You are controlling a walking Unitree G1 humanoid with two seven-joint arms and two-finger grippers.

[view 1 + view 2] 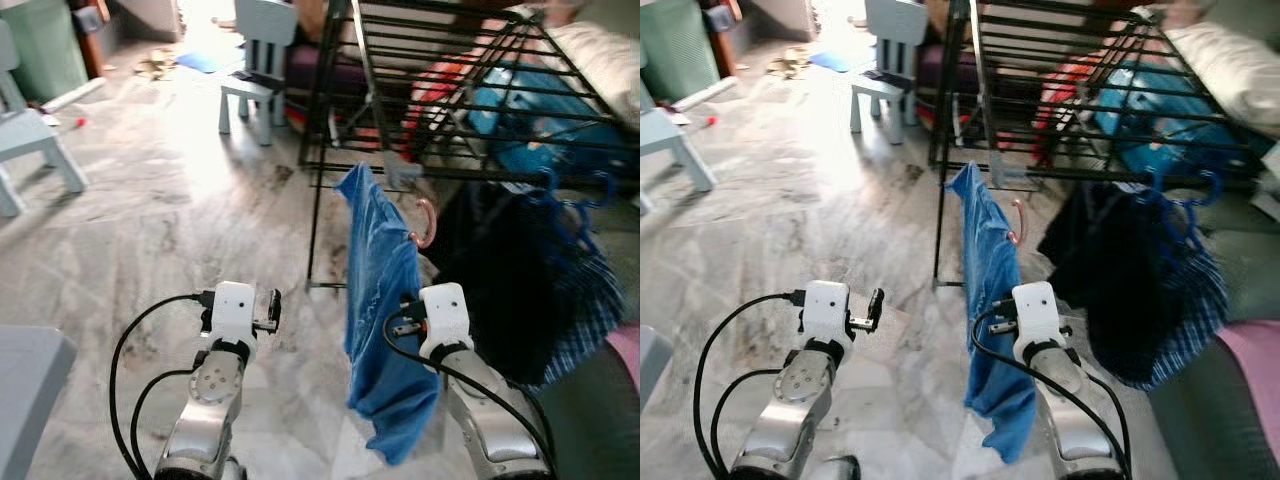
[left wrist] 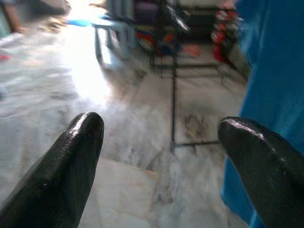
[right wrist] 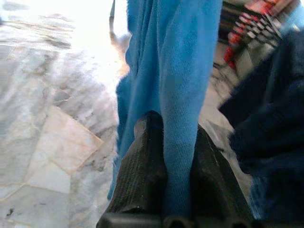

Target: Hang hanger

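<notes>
1. Shirt (image 1: 380,300): plain bright blue, no pattern.
2. Hanger hook (image 1: 428,222) above the shirt: pinkish-brown.
3. Drying rack (image 1: 440,90): black bars.
4. Garment (image 1: 490,280) hanging beside the shirt: dark navy, plain.
5. Cloth (image 1: 585,290) behind the garment: blue and white check.
6. Hangers (image 1: 570,200) on the rack's edge: blue.
7. Floor (image 1: 150,230): grey-white marble with darker veins and stains.
8. Chair (image 1: 260,60) at the back: pale blue-grey.
9. Stool (image 1: 35,140) near the floor's left side: the same pale blue-grey.
10. Robot arms: silver, white wrist housings, black cables.
11. Right fingers (image 3: 142,166) and left fingers (image 2: 71,161): black.
12. Bin (image 1: 45,45) in the far corner: green.
</notes>
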